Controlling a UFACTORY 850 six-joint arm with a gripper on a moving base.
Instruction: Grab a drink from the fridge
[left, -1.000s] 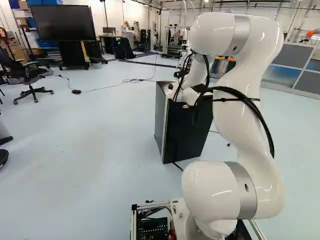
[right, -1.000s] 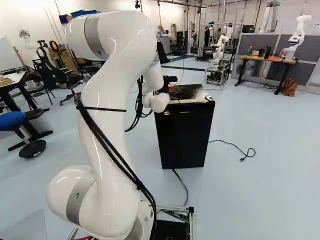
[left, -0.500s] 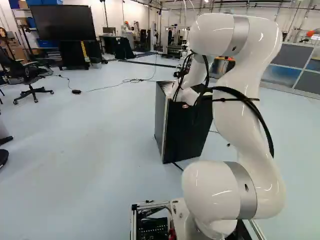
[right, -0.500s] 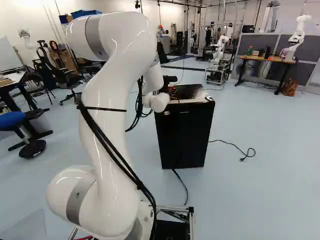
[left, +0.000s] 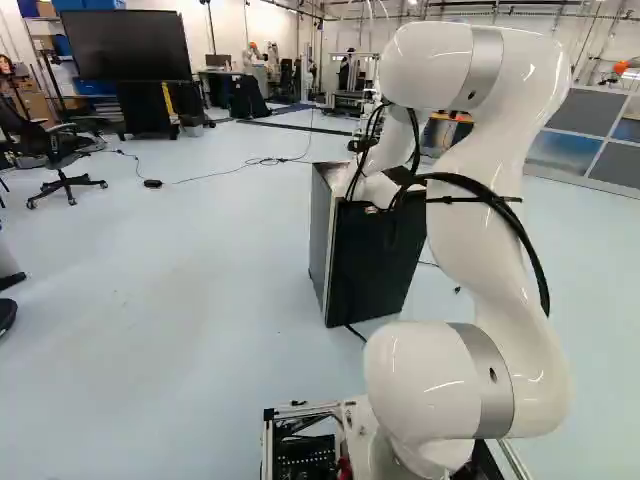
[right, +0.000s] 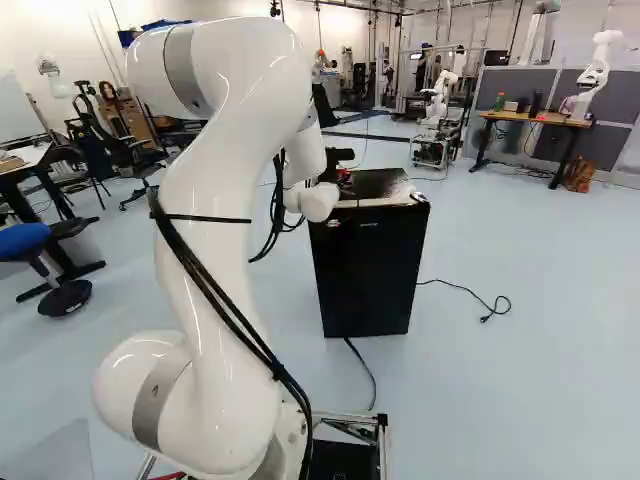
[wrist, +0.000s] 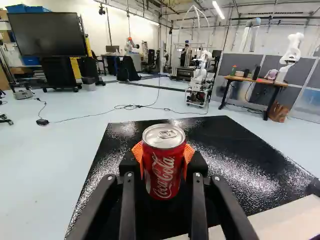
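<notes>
The black fridge (right: 370, 270) stands closed ahead of the arm. Above its top, in the right base view, a small dark part of my gripper (right: 333, 174) shows behind the white wrist. The wrist view has a red soda can (wrist: 164, 172) upright over the black fridge top (wrist: 240, 165). My gripper (wrist: 164, 162) is shut on it, the orange pads (wrist: 138, 151) pressing from both sides. The can's base is hard to judge against the dark surface, so I cannot tell whether it touches the top.
A power cord (right: 460, 288) lies on the floor beside the fridge. Farther back are another robot (wrist: 200, 75) on a wheeled frame, a desk (wrist: 255, 81) with one more robot arm, and a large screen (wrist: 47, 34). Office chairs (left: 62, 150) stand at the left.
The upper arm and wrist have risen very slightly in both base views. The base and the fridge have stayed where they were.
</notes>
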